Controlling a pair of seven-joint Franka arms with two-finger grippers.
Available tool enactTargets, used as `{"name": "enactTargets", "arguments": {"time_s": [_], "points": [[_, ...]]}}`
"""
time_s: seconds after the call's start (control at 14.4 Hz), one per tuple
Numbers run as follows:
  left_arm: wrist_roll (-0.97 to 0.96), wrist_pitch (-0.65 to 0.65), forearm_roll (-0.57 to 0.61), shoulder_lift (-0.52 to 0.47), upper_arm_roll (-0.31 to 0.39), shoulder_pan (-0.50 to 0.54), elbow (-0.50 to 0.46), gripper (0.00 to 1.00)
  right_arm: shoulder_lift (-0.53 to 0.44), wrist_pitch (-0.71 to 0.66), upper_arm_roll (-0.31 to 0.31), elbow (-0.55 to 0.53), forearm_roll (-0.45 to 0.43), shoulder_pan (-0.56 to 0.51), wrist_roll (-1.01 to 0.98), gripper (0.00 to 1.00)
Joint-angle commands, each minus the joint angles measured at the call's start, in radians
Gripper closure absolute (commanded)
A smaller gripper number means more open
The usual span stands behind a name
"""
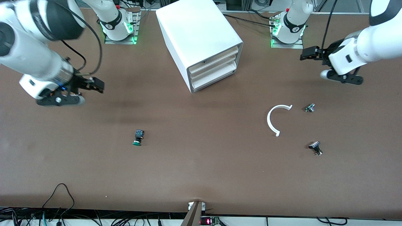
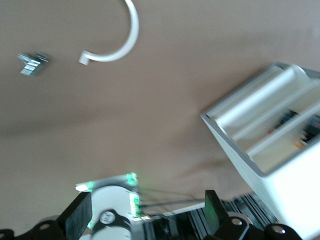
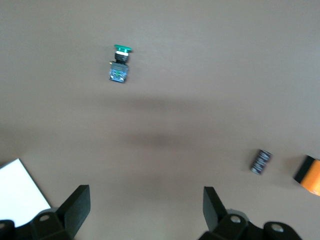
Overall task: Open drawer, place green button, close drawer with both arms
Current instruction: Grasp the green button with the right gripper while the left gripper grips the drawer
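The big white cabinet (image 1: 201, 37) stands between the two arm bases, and its lowest drawer (image 1: 216, 78) is shut, like the ones above it. The green-capped button (image 1: 138, 137) lies on its side on the brown table, nearer the front camera than the cabinet and toward the right arm's end; it also shows in the right wrist view (image 3: 120, 64). My right gripper (image 1: 98, 84) hangs open and empty over bare table, apart from the button; its fingers stand wide apart in its wrist view (image 3: 145, 207). My left gripper (image 1: 307, 54) is open and empty (image 2: 147, 215) over the table near the left arm's base.
A white C-shaped ring (image 1: 275, 118) and two small silver-and-black buttons (image 1: 310, 108) (image 1: 315, 148) lie toward the left arm's end. The left wrist view shows the cabinet (image 2: 280, 180), the ring (image 2: 120, 40) and one silver button (image 2: 32, 64). An orange box (image 3: 310, 175) and a small black part (image 3: 260, 161) show in the right wrist view.
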Motion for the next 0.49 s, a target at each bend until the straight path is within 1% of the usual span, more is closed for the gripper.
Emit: {"name": "enactTargets", "arguments": {"time_s": [0.0, 0.07, 0.14, 0.28, 0.42], "points": [[0.118, 0.022, -0.094, 0.138, -0.026, 0.005, 0.021, 0.01, 0.110, 0.094, -0.005, 0.010, -0.010, 0.035, 0.066, 0.00], [0.185, 0.074, -0.136, 0.188, -0.046, 0.006, 0.018, 0.01, 0.140, 0.141, -0.005, 0.007, -0.009, 0.051, 0.077, 0.00], [0.238, 0.134, -0.188, 0.231, -0.051, 0.006, 0.016, 0.01, 0.179, 0.187, -0.005, 0.007, -0.007, 0.058, 0.088, 0.00], [0.328, 0.202, -0.313, 0.301, -0.077, 0.006, 0.004, 0.02, 0.249, 0.276, -0.005, 0.002, -0.006, 0.060, 0.097, 0.00], [0.393, 0.304, -0.383, 0.314, -0.120, 0.006, -0.060, 0.02, 0.297, 0.356, -0.005, -0.022, -0.002, 0.059, 0.097, 0.00]]}}
